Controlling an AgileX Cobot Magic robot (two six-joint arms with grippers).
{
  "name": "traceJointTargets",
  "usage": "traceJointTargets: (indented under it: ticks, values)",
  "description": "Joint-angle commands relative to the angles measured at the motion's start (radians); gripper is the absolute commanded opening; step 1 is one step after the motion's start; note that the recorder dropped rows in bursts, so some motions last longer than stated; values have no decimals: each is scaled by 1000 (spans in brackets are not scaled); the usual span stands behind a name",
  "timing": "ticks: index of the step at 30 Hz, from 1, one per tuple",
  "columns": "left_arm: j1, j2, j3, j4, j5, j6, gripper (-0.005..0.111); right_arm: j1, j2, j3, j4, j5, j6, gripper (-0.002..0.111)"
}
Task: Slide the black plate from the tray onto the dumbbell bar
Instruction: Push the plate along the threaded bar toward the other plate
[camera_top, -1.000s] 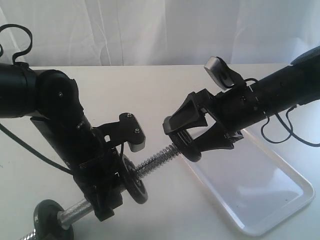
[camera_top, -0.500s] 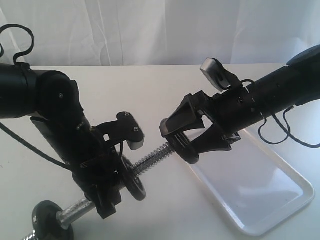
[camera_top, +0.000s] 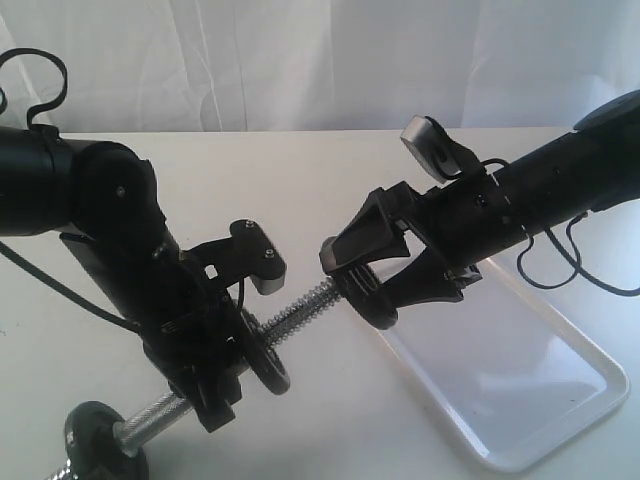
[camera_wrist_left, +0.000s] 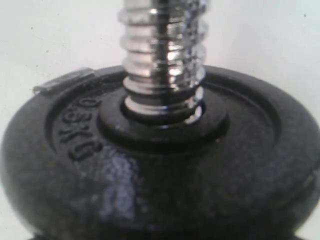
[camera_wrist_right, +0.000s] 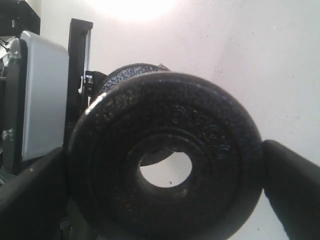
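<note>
Black plate (camera_top: 370, 302) leftward, hole toward dumbbell bar (camera_top: 300, 312)

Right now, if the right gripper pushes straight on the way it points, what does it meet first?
The black plate held in the right gripper would meet the dumbbell bar at its threaded tip, seemingly just ahead. Whether hole and tip line up, I cannot tell.

A matte black, faintly mottled finish is seen on the black plate (camera_wrist_right: 110, 165). Bright chrome with ridged threading is shown on the dumbbell bar (camera_wrist_left: 162, 55). Glossy white is seen on the tray (camera_top: 530, 390), lower right.
</note>
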Motion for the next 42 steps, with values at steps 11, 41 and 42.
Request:
traceJointTargets:
  ticks: [11, 41, 42]
  values:
    - [-5, -42, -21, -187, 24, 129, 0, 1, -15, -2, 59, 43, -21, 0]
    - [-5, -106, -21, -185, 11, 129, 0, 51, 8, -2, 111, 43, -49, 0]
    - [-5, -106, -21, -185, 11, 129, 0, 55, 8, -2, 111, 43, -49, 0]
